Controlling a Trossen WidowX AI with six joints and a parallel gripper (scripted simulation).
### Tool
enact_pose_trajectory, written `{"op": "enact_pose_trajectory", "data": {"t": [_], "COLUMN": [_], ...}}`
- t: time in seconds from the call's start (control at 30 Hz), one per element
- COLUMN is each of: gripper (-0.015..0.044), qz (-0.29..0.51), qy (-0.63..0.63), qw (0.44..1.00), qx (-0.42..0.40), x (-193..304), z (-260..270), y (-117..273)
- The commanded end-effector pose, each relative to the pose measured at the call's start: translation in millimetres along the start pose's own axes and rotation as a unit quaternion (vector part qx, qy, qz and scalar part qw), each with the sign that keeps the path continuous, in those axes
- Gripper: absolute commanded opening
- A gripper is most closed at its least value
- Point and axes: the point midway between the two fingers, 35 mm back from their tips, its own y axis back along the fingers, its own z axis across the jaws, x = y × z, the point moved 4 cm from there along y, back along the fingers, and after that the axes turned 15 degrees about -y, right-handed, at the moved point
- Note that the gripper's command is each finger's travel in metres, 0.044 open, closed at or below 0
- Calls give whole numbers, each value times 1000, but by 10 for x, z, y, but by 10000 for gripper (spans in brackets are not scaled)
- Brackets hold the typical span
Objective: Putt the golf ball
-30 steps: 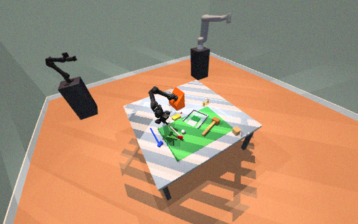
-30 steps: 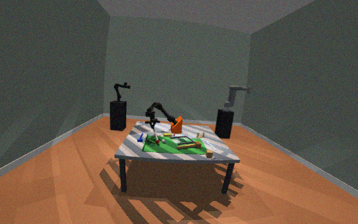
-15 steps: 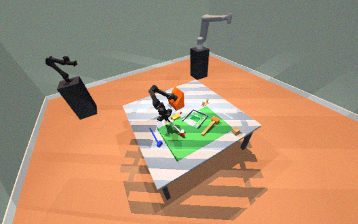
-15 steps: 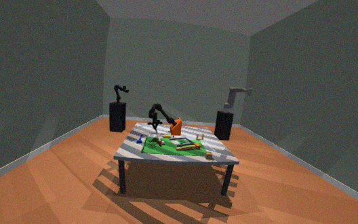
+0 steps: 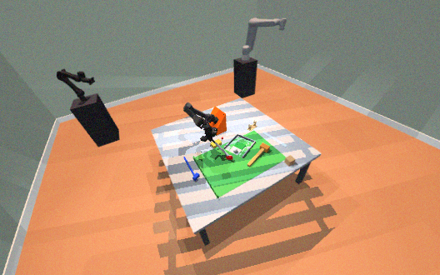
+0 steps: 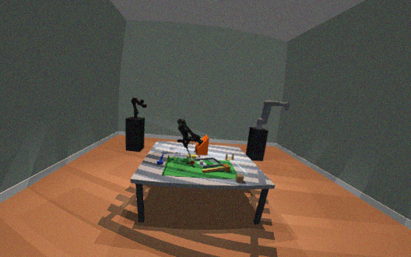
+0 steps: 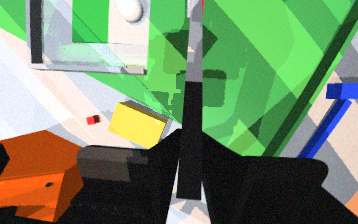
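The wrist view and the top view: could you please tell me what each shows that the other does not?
Only the wrist view shows the jaws closed on the putter's dark shaft and a small red cube. Only the top view shows the wooden mallet, the tan block and the whole table. Both show the golf ball, green mat, yellow block and blue putter.

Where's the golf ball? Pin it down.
In the wrist view, the golf ball sits at the top edge, left of the putter shaft, inside the grey-framed raised green.
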Motion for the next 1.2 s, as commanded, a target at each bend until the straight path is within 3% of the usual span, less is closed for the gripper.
{"op": "enact_pose_trajectory", "data": {"t": [0.0, 0.27, 1.17], "gripper": [0, 0, 0], "qz": [-8, -8, -4], "qy": [-4, -3, 1], "qw": [1000, 1000, 1000], "qx": [1, 2, 0], "x": [-60, -104, -88], "z": [5, 27, 42], "y": [167, 506, 442]}}
